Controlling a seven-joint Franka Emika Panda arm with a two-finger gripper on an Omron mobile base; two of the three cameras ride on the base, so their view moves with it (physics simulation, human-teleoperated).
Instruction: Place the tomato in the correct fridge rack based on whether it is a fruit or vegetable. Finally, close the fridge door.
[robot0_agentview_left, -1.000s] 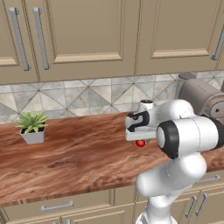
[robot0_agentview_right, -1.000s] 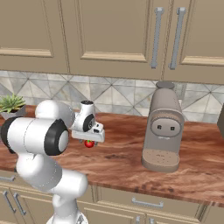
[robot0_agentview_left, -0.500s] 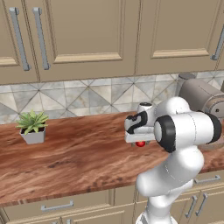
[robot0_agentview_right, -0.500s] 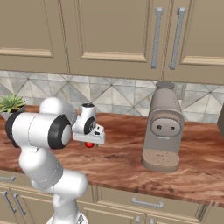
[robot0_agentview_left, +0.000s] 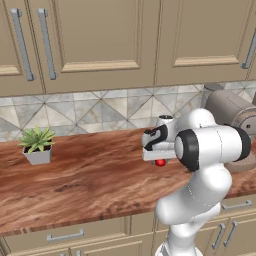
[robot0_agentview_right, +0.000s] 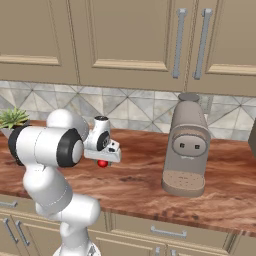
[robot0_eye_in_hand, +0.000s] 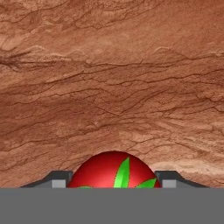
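The tomato (robot0_eye_in_hand: 109, 168), a small glossy red ball with a green stem cap, is held just off the brown wooden counter (robot0_eye_in_hand: 113, 87). My gripper (robot0_eye_in_hand: 114, 180) points straight down over it, with one dark fingertip against each side of the tomato, so it is shut on it. From the base views the tomato (robot0_agentview_left: 160, 162) (robot0_agentview_right: 102, 163) peeks out red just under the white hand, and the gripper (robot0_agentview_left: 159, 158) (robot0_agentview_right: 103, 160) is low over the counter. The fridge, its racks and its door are out of view.
A tall grey-brown coffee machine (robot0_agentview_right: 186, 145) (robot0_agentview_left: 230, 115) stands on the counter to the right of the hand. A small potted plant (robot0_agentview_left: 37, 145) (robot0_agentview_right: 11, 120) sits far to the left. Wall cabinets (robot0_agentview_left: 100, 40) hang above a tiled backsplash.
The hand has stayed low over the tomato while the arm's big upper links have turned a little. The tomato has risen slightly off the counter with the hand.
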